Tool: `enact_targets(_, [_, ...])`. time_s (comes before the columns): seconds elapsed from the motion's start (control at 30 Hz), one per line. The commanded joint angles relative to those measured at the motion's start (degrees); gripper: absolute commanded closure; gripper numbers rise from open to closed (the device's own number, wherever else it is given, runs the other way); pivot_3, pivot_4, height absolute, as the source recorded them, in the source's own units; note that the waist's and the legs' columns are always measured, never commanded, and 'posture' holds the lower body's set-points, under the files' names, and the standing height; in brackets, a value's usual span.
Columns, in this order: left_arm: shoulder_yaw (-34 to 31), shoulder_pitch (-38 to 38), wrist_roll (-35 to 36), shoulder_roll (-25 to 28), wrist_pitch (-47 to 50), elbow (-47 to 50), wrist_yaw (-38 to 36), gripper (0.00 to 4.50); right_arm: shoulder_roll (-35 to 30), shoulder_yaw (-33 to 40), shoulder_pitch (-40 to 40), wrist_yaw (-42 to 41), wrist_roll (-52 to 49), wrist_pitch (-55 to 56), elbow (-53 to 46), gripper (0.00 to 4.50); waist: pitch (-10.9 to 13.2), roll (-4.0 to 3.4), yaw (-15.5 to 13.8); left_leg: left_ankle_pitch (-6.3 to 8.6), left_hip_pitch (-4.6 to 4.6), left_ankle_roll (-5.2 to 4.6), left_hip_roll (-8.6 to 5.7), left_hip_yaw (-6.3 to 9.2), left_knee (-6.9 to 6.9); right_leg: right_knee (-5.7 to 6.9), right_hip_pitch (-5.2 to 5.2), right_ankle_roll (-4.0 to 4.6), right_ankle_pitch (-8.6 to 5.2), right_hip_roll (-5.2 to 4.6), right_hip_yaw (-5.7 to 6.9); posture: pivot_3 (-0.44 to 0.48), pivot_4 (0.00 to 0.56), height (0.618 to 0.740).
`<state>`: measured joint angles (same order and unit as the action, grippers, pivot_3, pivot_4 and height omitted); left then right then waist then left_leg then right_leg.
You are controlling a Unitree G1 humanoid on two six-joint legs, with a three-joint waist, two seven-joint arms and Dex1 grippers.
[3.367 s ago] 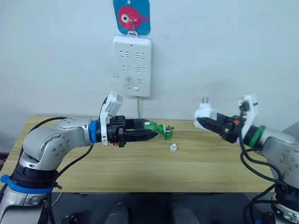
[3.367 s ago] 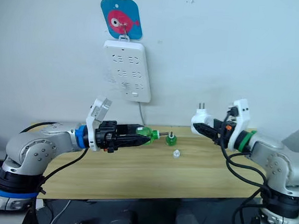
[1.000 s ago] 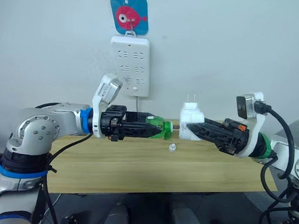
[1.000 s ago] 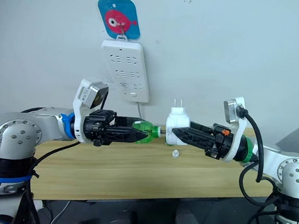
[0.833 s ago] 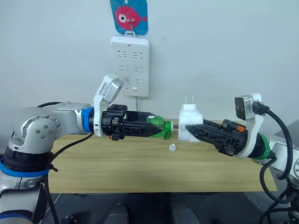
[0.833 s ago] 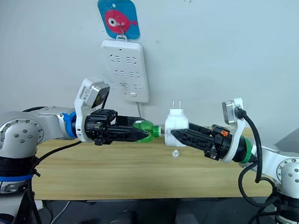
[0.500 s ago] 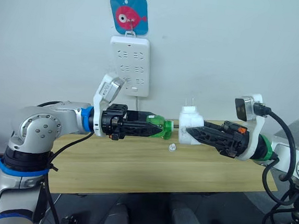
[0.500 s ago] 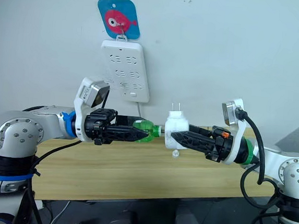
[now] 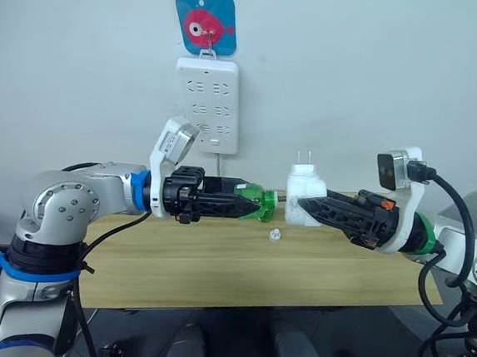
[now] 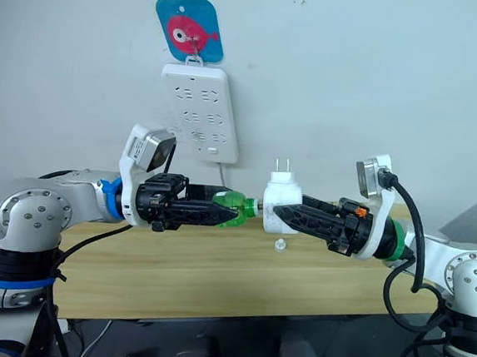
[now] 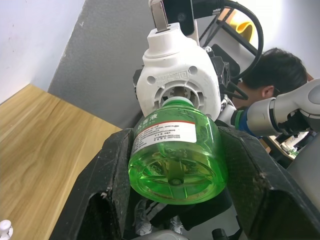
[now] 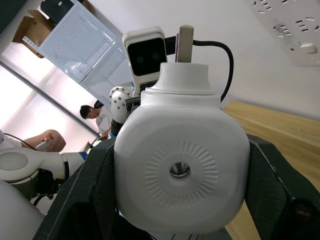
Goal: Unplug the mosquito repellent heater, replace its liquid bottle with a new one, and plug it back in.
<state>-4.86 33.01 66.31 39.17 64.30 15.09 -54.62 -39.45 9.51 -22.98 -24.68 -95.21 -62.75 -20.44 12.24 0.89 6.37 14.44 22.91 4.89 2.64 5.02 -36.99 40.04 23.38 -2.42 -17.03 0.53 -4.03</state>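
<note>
Left gripper (image 9: 234, 205): clamped on green liquid bottle (image 9: 257, 205), held level above the table, neck pointing toward the robot's right.
Green liquid bottle: lying sideways between the black fingers (image 11: 107, 180); label and translucent base seen in left wrist view; neck tip at the heater's socket opening, depth of entry cannot be told.
Mosquito repellent heater (image 9: 304, 197): white, held in the air between the two arms, prongs pointing up, socket side facing the bottle; unplugged, well apart from the power strip.
Right gripper (image 9: 309, 208): pinching the heater's body from both sides; domed face with round hole seen in right wrist view (image 12: 180, 170).
Power strip (image 9: 208, 105): white, hung on the wall under a blue fish hook plate (image 9: 205, 24), cord dropping behind the table.
Table (image 9: 214, 264): wooden, beneath both grippers.
Small white cap (image 9: 274, 235): on the table, below the bottle-heater junction, touching neither.
</note>
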Motion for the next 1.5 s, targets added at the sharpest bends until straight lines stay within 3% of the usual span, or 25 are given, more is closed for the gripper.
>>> enact_targets(0.03, [0.16, 0.23, 1.46, -0.57, -0.32, 2.59, -1.19, 2.18, 0.35, -0.99, -0.16, 0.06, -1.13, 0.72, -1.7, 1.52, 0.0, 0.0, 0.0, 0.0, 0.0, 0.0, 0.0, 0.0, 0.0, 0.0, 0.0, 0.0, 0.0, 0.0, 0.0, -0.113, 0.157, 0.725])
enact_targets(0.87, [2.28, 0.39, -4.81, 1.45, -3.13, 2.87, -4.77, 2.18, -0.26, -1.41, 0.3, -0.4, 0.44, 1.05, -1.26, 1.52, 0.0, 0.0, -0.03, 0.0, 0.0, 0.0, 0.0, 0.0, 0.0, 0.01, 0.0, 0.0, 0.0, 0.0, 0.0, -0.11, 0.154, 0.725])
enact_targets(1.17, [2.39, 2.43, -6.03, -1.69, -4.33, 2.37, -3.54, 2.18, -0.31, -2.94, 0.22, -1.04, 1.13, 0.82, -3.06, 1.52, -0.01, 0.0, -0.08, 0.0, 0.0, 0.0, 0.0, 0.0, -0.01, 0.01, 0.0, 0.0, 0.0, 0.0, 0.0, -0.111, 0.151, 0.725])
enact_targets(1.5, [2.59, 1.12, -7.44, 1.23, -4.31, 2.75, -6.82, 2.18, -0.94, -1.64, 0.1, -0.65, 1.25, 1.17, -0.96, 1.52, -0.01, 0.0, -0.06, 0.0, 0.0, 0.0, 0.0, 0.0, -0.02, 0.02, 0.0, 0.0, 0.0, 0.0, 0.0, -0.112, 0.154, 0.725])
